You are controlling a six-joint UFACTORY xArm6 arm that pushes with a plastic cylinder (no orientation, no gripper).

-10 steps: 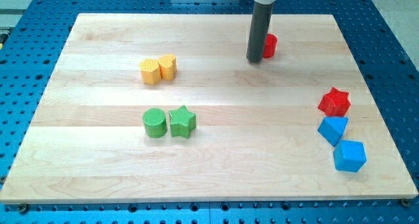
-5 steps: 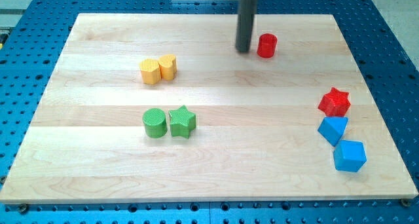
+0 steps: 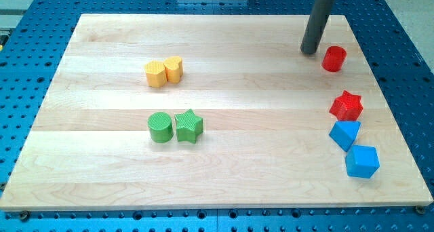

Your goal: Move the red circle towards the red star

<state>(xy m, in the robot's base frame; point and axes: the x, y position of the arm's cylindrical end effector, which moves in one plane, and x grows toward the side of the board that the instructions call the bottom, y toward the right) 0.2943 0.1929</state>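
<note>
The red circle (image 3: 333, 58) stands near the board's right edge, toward the view's top. The red star (image 3: 346, 106) lies below it, a short gap apart. My tip (image 3: 310, 52) rests on the board just left of the red circle, a little higher in the view, with a narrow gap between them. The dark rod rises from the tip to the view's top edge.
A blue block (image 3: 344, 134) and a blue cube (image 3: 361, 161) sit just below the red star. A yellow pair (image 3: 163, 71) lies at the upper left, and a green circle (image 3: 160, 127) and green star (image 3: 188, 125) touch at the centre left. The wooden board (image 3: 217, 184) ends close right of the red blocks.
The red circle has slid to the right and slightly down, closer to the red star. My tip has followed it to the right. The other blocks have not moved.
</note>
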